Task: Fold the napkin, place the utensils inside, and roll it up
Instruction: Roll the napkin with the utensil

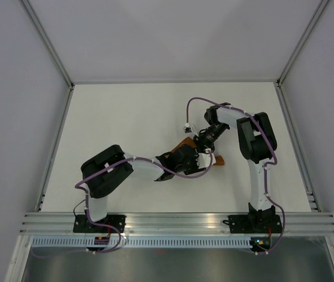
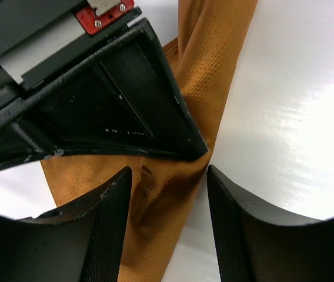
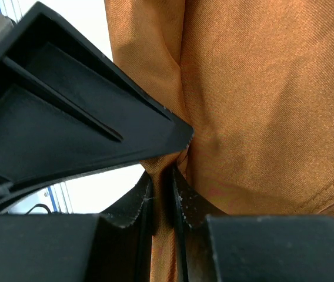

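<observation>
The rust-brown napkin (image 1: 217, 160) lies bunched on the white table, mostly hidden under both grippers in the top view. My right gripper (image 3: 162, 179) is shut on a pinched fold of the napkin (image 3: 255, 100). My left gripper (image 2: 168, 176) is open, its two fingers straddling a narrow gathered strip of the napkin (image 2: 208, 64), with the right gripper's black finger (image 2: 126, 111) just beyond. In the top view the left gripper (image 1: 186, 160) and right gripper (image 1: 204, 150) meet over the cloth. No utensils are in view.
The white table (image 1: 126, 117) is walled by grey panels with metal rails at the left, right and near edges. Purple cables loop off both arms near the grippers.
</observation>
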{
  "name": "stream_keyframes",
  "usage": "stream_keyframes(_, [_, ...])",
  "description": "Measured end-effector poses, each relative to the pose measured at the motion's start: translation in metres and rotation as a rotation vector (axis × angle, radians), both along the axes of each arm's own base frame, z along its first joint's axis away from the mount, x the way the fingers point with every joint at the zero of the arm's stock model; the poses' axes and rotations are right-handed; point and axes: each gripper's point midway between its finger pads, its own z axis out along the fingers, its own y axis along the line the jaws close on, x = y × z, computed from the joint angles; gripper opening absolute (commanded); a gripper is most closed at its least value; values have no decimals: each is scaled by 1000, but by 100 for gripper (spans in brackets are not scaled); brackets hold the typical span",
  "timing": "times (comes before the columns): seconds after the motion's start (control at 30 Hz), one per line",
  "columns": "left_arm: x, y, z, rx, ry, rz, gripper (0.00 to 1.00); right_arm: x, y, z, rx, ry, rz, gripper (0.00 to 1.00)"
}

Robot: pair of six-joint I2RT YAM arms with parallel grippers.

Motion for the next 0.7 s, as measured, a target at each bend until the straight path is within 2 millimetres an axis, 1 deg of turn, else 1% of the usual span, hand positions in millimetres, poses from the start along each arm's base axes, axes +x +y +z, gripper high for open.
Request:
stream_keyframes(0.07, [2,-2,0,4,0,0,57,0,0,0,0,2,-1,17])
stream_keyframes(0.17, [4,-3,-1,6,6,0,51,1,-1,0,0,3,-5,17])
stream_keyframes(0.2, [5,-3,-1,8,11,-2,46,1,-1,0,1,4,-6,17])
stream_keyframes(0.23, [4,-4,-2,11,22,-9,43,1,-1,0,1,4,-7,19])
stream_keyframes(0.27, [3,-5,-3,15,33,-18,34,1,-2,0,1,4,-8,22])
stream_keyframes(0.3, [2,-5,-5,18,46,-25,29,1,-2,0,1,5,-8,29])
stream_keyframes(0.4, [1,-8,-6,19,85,-54,11,2,-3,1,1,3,-14,38])
stream_keyframes(0.43, [1,-9,-6,17,97,-60,8,3,-4,1,0,-1,-17,41])
stream_keyframes(0.53, [2,-11,-5,8,135,-82,2,3,-6,4,-2,-1,-25,45])
stream_keyframes(0.57, [3,-12,-4,5,145,-88,2,3,-7,4,-3,-3,-24,46])
stream_keyframes(0.6, [3,-12,-4,2,159,-97,2,3,-8,5,-6,-9,-23,51])
stream_keyframes(0.7, [4,-14,-4,-8,199,-120,2,2,-9,8,-14,-15,-26,56])
